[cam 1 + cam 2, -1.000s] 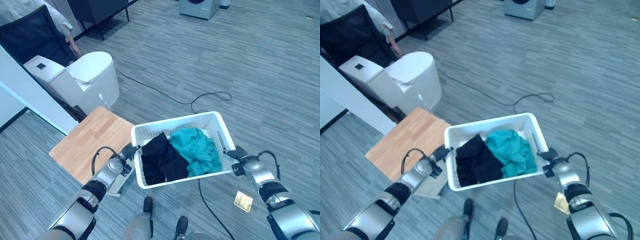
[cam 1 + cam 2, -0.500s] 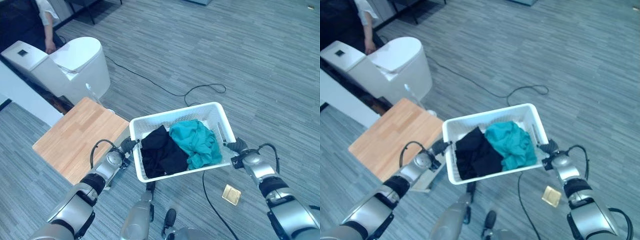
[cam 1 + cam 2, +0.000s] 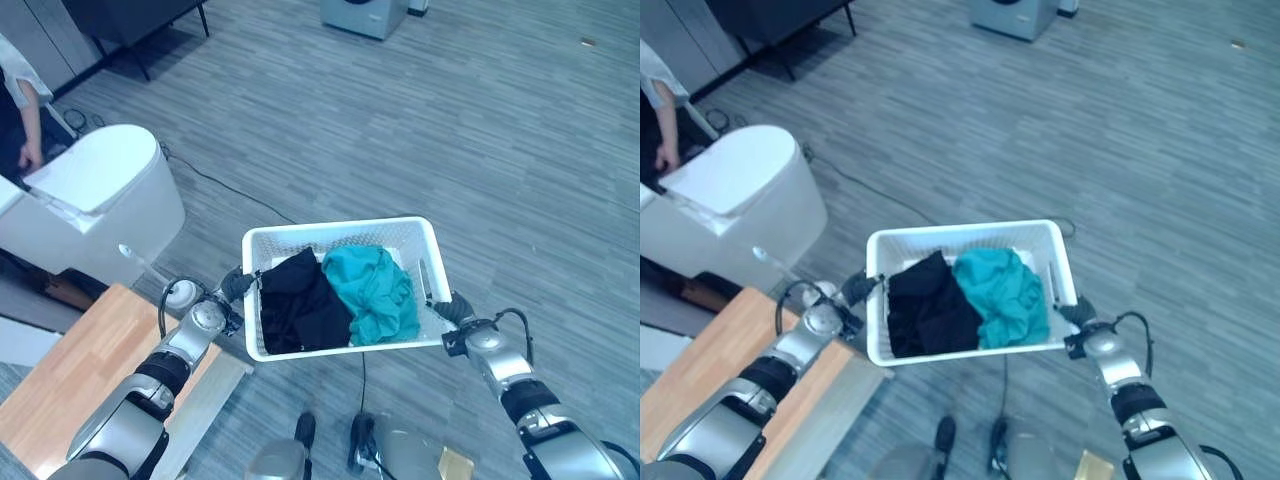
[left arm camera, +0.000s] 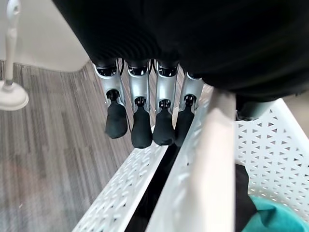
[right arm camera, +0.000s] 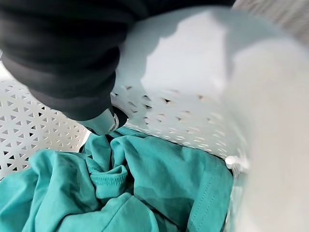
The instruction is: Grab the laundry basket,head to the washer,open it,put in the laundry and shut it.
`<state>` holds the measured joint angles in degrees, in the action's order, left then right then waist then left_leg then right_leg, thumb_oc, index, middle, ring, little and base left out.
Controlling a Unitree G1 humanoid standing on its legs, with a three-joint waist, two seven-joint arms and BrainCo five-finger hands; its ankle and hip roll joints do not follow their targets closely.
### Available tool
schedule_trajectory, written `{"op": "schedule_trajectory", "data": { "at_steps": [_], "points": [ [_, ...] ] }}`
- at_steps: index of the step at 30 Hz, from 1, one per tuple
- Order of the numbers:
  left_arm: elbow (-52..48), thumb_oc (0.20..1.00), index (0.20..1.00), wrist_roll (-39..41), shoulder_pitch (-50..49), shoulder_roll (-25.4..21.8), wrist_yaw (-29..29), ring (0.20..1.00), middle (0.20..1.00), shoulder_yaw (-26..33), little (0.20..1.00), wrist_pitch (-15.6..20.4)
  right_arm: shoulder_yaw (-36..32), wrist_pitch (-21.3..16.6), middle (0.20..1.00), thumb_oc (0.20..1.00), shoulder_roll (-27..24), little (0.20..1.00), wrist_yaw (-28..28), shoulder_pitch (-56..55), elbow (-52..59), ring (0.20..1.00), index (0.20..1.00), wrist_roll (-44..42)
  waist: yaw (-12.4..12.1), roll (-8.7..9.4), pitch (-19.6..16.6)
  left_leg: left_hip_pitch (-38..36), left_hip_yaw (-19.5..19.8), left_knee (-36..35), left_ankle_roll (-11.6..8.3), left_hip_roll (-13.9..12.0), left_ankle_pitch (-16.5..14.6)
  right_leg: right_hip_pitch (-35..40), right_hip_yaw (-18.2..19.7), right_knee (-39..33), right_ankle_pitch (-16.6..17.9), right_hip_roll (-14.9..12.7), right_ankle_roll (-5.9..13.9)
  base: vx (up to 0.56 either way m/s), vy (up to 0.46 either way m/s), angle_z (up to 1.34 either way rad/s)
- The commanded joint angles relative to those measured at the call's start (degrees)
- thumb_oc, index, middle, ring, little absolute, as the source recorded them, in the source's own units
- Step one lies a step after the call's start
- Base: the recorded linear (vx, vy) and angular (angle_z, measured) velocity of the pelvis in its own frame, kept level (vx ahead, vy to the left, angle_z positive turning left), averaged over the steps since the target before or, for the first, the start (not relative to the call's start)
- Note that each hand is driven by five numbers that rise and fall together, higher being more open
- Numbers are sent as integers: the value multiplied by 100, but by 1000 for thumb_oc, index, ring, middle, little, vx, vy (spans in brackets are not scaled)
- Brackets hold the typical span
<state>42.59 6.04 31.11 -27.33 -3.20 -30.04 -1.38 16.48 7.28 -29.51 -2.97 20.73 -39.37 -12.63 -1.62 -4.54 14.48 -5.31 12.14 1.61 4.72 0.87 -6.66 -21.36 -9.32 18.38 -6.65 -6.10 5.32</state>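
The laundry basket (image 3: pixel 340 232) hung between both hands, left hand (image 3: pixel 232 288) and right hand (image 3: pixel 452 310) clenched round its end rims.

Readable text: none in any view.
Laundry basket (image 3: pixel 340 236): plain white lattice walls, no label or print visible.
Teal garment (image 3: pixel 370 292): no tag or lettering visible.
Black garment (image 3: pixel 298 312): no tag or lettering visible.
Washer (image 3: pixel 363 14): front too small to make out any marking.
Toilet (image 3: pixel 95 205): plain white, no sign on it.
Wooden surface (image 3: pixel 70 380): bare grain, no marks.
Floor (image 3: pixel 500 150): grey planks, no numbers or signs.
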Motion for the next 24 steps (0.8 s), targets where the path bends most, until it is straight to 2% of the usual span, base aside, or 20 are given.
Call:
{"op": "schedule_trajectory", "data": {
  "at_steps": [1,3,4,6,7,8,9,10,11,12,14,15,16,17,18,19,20,21,22,24],
  "points": [
    [148,200,200,-248,20,-192,-94,200,200,95,200,198,-232,-600,200,200,109,200,388,380,434,200,200,-303,-47,405,-547,-147,-691,237,-273,431,-208,565,-5,-1698,1345,-724,545,520,-70,92],
    [122,200,200,-322,-28,-202,-79,200,200,133,200,190,-251,-573,200,200,108,200,408,331,471,200,200,-270,12,385,-592,-405,-648,303,-306,411,-428,622,-275,-1971,1478,-756,607,611,-98,53],
    [93,200,200,-389,-84,-235,-59,200,200,134,200,175,-279,-554,200,200,65,200,438,276,473,200,200,-251,56,476,-735,-655,-562,331,-349,425,-541,730,-287,-1897,1586,-692,590,711,-132,55],
    [52,200,200,-435,-146,-199,-29,200,200,137,200,204,-346,-537,200,200,28,200,444,151,578,200,200,-255,163,468,-861,-841,-517,497,-494,258,-504,835,-203,-1686,1726,-590,535,636,-145,68],
    [86,200,200,-449,-136,-168,-31,200,200,100,200,207,-353,-539,200,200,10,200,453,104,617,200,200,-271,218,429,-925,-845,-536,764,-627,101,-379,883,-247,-1535,1659,-475,469,556,-183,87],
    [130,200,200,-438,-90,-137,-37,200,200,64,200,198,-390,-567,200,200,-6,200,393,99,577,200,200,-321,265,415,-935,-678,-676,1393,-811,-110,-9,1003,-325,-1395,1557,-357,337,479,-202,69],
    [75,200,200,-438,-89,-138,7,200,200,37,200,165,-415,-564,200,200,-5,200,358,66,575,200,200,-377,266,484,-909,-437,-903,1930,-822,-270,226,1151,-409,-1380,1449,-376,255,282,-149,46],
    [70,200,200,-437,-89,-142,8,200,200,34,200,161,-418,-563,200,200,-3,200,358,64,576,200,200,-378,271,472,-912,-392,-893,2009,-827,-286,187,1144,-422,-1373,1445,-363,249,303,-290,14],
    [-14,200,200,-398,-57,-132,-1,200,200,72,200,98,-371,-624,200,200,49,200,274,109,619,200,200,-524,191,585,-826,211,-1139,3427,-808,-564,621,1501,-578,-1432,1217,-185,-27,326,-325,22],
    [-51,200,200,-376,-43,-128,-3,200,200,95,200,102,-331,-638,200,200,65,200,215,130,681,200,200,-512,128,603,-778,438,-1202,3892,-777,-663,741,1664,-609,-1472,1100,-39,-148,428,-408,-3],
    [-214,200,200,-325,-44,-185,18,200,200,121,200,127,-342,-632,200,200,64,200,161,107,719,200,200,-547,-4,669,-696,774,-1451,4283,-759,-926,956,1934,-710,-1546,891,93,-293,237,-204,-27],
    [-215,200,200,-325,-44,-185,18,200,200,121,200,126,-342,-632,200,200,63,200,161,107,719,200,200,-547,-4,662,-696,780,-1448,4295,-761,-934,949,1933,-712,-1547,892,101,-294,224,-150,-3],
    [-270,200,200,-285,-13,-172,35,200,200,95,200,137,-323,-635,200,200,51,200,133,110,690,200,200,-565,-77,768,-641,1068,-1628,4219,-724,-1029,902,2078,-749,-1616,807,81,-316,413,-115,6],
    [-353,200,200,-218,41,-216,2,200,200,110,200,149,-311,-623,200,200,85,200,114,0,860,200,200,-517,-293,813,-524,1694,-1894,3592,-733,-1184,637,2431,-713,-1749,559,218,-268,408,-116,9],
    [-351,200,200,-218,47,-216,2,200,200,107,200,149,-316,-621,200,200,87,200,114,0,862,200,200,-516,-294,834,-532,1699,-1907,3560,-723,-1162,669,2413,-711,-1753,572,197,-268,386,-25,21],
    [-373,200,200,-202,70,-229,-19,200,200,114,200,167,-315,-622,200,200,81,200,88,-7,861,200,200,-489,-376,826,-491,1893,-1927,3110,-768,-1208,694,2529,-701,-1762,486,259,-248,333,88,6],
    [-350,200,200,-166,124,-242,-8,200,200,63,200,167,-279,-620,200,200,102,200,81,40,810,200,200,-467,-515,770,-473,1959,-1855,1799,-843,-1201,940,2714,-688,-1784,365,334,-190,334,86,-25],
    [-348,200,200,-166,129,-241,-9,200,200,62,200,168,-280,-621,200,200,101,200,82,45,807,200,200,-468,-514,787,-473,1932,-1870,1720,-838,-1179,998,2704,-689,-1789,379,316,-192,343,116,-70],
    [-331,200,200,-163,144,-250,-11,200,200,42,200,174,-267,-639,200,200,143,200,67,82,742,200,200,-465,-591,736,-463,1897,-1766,1080,-925,-1188,1305,2818,-690,-1799,306,378,-165,278,89,-58],
    [-328,200,200,-141,154,-265,0,200,200,39,200,167,-288,-663,200,200,203,200,49,71,781,200,200,-464,-709,674,-441,2070,-1633,200,-997,-1181,1545,3057,-638,-1812,130,479,-129,398,122,-48]
  ]
}}
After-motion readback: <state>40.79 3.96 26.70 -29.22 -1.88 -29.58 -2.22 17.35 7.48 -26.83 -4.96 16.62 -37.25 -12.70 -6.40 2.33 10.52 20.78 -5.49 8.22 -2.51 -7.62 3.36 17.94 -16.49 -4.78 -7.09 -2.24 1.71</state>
